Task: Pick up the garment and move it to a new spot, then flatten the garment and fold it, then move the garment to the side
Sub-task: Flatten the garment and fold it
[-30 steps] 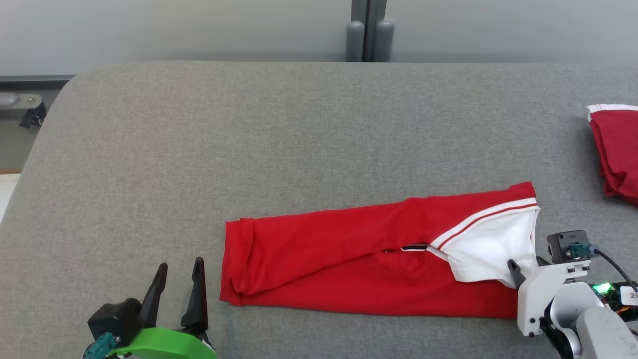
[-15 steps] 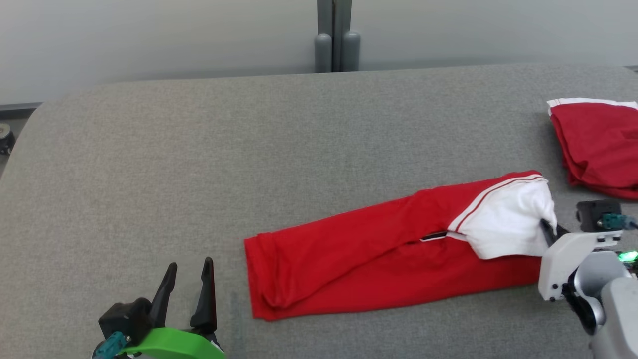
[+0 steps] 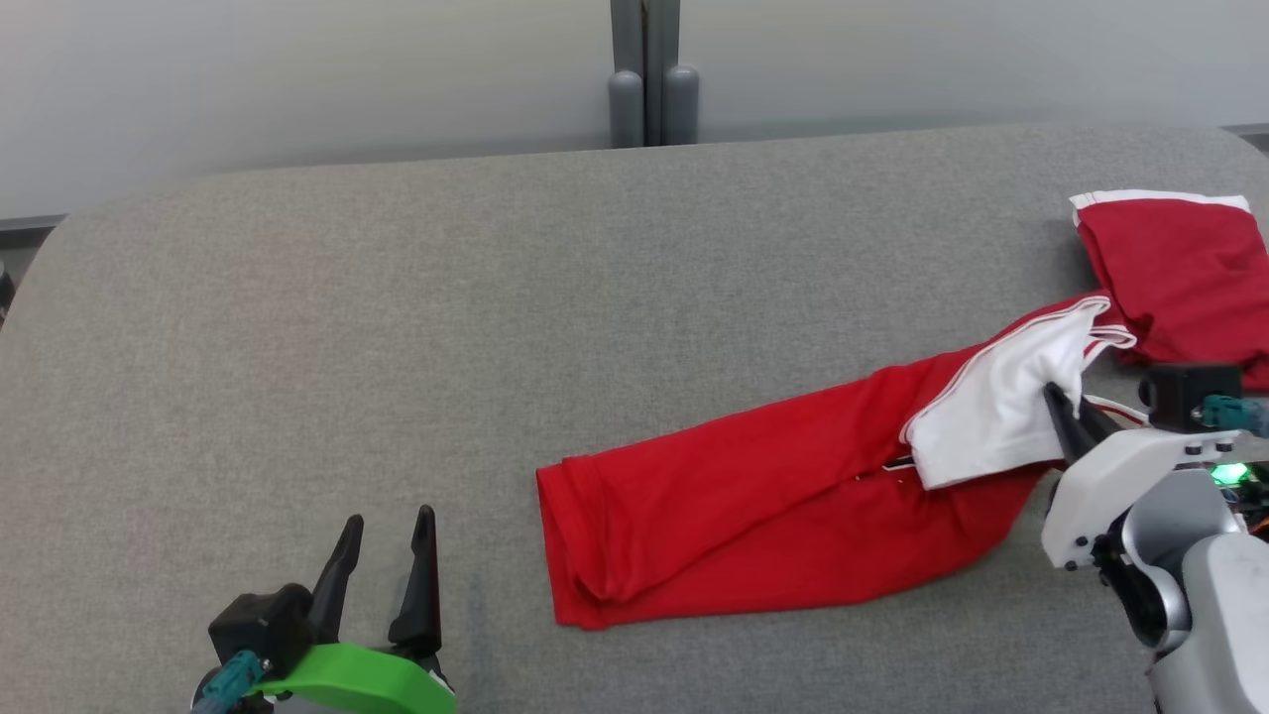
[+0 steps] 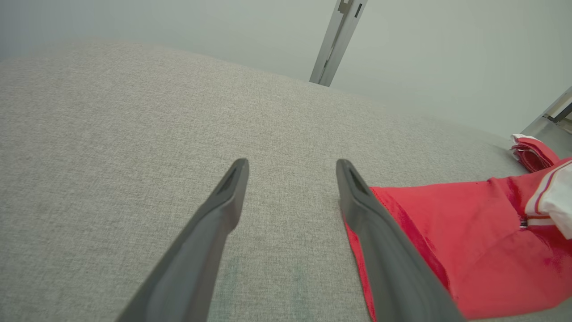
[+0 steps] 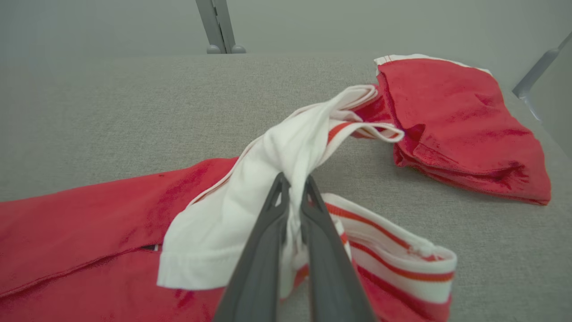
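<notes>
The garment (image 3: 753, 496) is a long red piece with a white, red-striped end, folded lengthwise on the grey table (image 3: 397, 327). My right gripper (image 3: 1059, 412) is shut on that white end (image 5: 268, 179), which is bunched and lifted slightly off the surface. In the right wrist view the fingers (image 5: 263, 250) pinch the white cloth between them. My left gripper (image 3: 382, 565) rests open at the lower left, just left of the garment's red end (image 4: 402, 214), with nothing between its fingers.
A second folded red garment (image 3: 1180, 268) with a white edge lies at the table's right end, close to the lifted white end, also seen as a red pile (image 5: 456, 125). A grey post (image 3: 644, 89) stands behind the table. Bare grey surface spreads left and centre.
The right gripper closed on the white end and pulled it up and toward the far right; the garment now lies slanted. The head camera panned right. The left gripper stayed open.
</notes>
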Robot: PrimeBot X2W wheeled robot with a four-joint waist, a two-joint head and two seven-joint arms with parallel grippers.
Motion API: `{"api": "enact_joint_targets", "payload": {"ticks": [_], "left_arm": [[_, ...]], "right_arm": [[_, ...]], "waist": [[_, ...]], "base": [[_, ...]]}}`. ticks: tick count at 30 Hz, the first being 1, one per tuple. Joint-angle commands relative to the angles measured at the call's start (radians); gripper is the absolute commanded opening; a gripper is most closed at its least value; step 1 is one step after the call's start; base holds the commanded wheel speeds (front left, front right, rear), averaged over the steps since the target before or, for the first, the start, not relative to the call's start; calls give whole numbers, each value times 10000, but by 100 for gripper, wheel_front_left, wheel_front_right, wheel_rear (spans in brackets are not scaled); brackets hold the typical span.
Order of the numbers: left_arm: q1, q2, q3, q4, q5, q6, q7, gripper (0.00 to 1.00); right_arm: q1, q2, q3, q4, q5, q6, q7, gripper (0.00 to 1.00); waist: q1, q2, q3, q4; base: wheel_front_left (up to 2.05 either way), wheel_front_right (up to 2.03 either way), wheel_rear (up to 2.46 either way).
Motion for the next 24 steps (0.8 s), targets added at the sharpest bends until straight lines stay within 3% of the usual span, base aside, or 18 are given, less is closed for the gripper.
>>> {"api": "enact_joint_targets", "payload": {"ticks": [1,12,24], "left_arm": [[-130,-11,-21,23,23,-51,-28,100],[-150,144,-4,-34,15,11,-11,100],[-444,39,-113,21,-5,-48,0,100]], "right_arm": [[222,102,262,-288,114,-12,56,0],[711,1019,2829,-1696,1015,-11,247,0],[-389,1318,5913,-209,2310,-11,-356,0]], "waist": [[0,-1,6,116],[0,-1,108,526],[0,-1,401,786]], "base": [[0,0,0],[0,0,0],[0,0,0]]}}
